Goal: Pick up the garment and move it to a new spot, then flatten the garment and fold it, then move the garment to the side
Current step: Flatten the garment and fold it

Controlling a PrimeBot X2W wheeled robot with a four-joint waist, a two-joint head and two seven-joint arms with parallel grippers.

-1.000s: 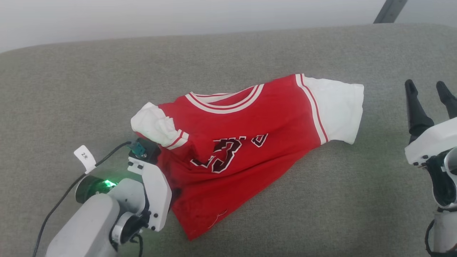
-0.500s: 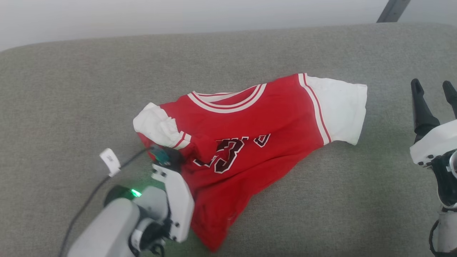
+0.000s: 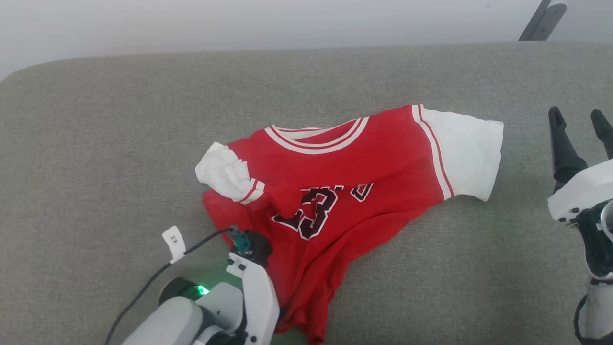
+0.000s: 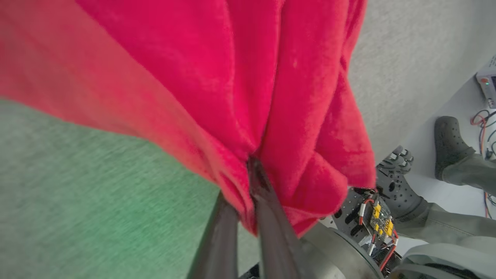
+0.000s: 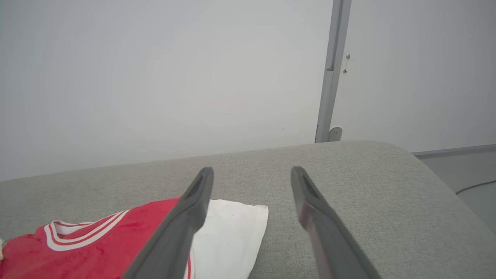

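One second on, left hand (image 4: 248, 182) clamps garment (image 3: 364, 177)

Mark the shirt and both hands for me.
shirt (image 3: 345, 172), head view, red chest above the number.
left hand (image 4: 250, 176), left wrist view, fingertips pinching red cloth.
right hand (image 5: 252, 172), right wrist view, gap between open fingertips.

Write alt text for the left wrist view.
The left pincer is shut on a bunched fold of the red garment, with the gray cushion behind it. At right, past the cushion's edge, a person's two dark shoes stand on a pale floor.
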